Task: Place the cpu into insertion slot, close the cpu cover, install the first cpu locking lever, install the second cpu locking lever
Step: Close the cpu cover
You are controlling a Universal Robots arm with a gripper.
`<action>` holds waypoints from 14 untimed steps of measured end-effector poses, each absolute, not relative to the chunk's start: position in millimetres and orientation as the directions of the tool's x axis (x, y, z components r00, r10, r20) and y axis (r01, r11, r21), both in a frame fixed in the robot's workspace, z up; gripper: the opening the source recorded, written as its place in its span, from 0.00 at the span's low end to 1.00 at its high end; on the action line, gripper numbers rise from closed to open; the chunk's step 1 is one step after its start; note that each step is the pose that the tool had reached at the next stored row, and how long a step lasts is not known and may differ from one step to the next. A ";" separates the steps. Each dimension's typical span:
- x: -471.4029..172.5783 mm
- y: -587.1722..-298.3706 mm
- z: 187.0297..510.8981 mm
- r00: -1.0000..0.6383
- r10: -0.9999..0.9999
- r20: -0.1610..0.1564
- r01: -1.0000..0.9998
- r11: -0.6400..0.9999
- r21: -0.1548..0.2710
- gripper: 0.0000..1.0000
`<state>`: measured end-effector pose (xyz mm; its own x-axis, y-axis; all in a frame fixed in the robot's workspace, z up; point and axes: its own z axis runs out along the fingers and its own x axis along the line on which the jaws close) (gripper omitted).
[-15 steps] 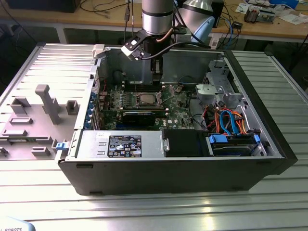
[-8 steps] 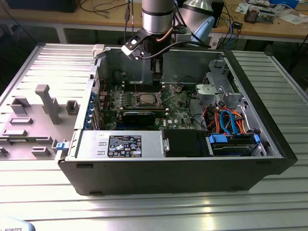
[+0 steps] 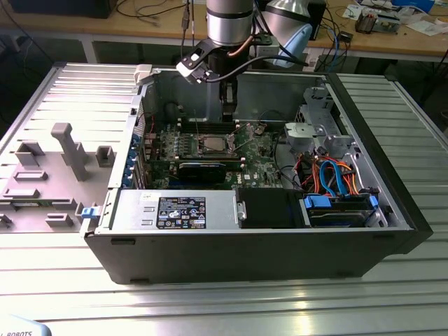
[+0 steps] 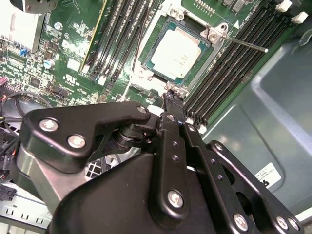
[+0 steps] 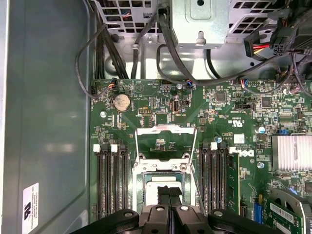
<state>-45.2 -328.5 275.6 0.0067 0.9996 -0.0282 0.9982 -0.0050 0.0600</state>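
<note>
Dull silver and square, the cpu lies in the insertion slot. The gripper's jaws are pressed together, empty.

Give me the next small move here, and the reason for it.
Probably raise the shut pincer clear of the cpu and shift it toward the cpu cover. The chip already lies in the insertion slot, while the cover stands flipped open beside it.
</note>
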 end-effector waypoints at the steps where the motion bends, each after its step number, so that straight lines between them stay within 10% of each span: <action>1: -45.2 -328.5 275.6 0.007 1.000 -0.028 0.998 -0.005 0.060 0.11; 14: -33.2 -328.5 275.8 0.007 1.000 -0.029 0.998 -0.005 0.060 0.11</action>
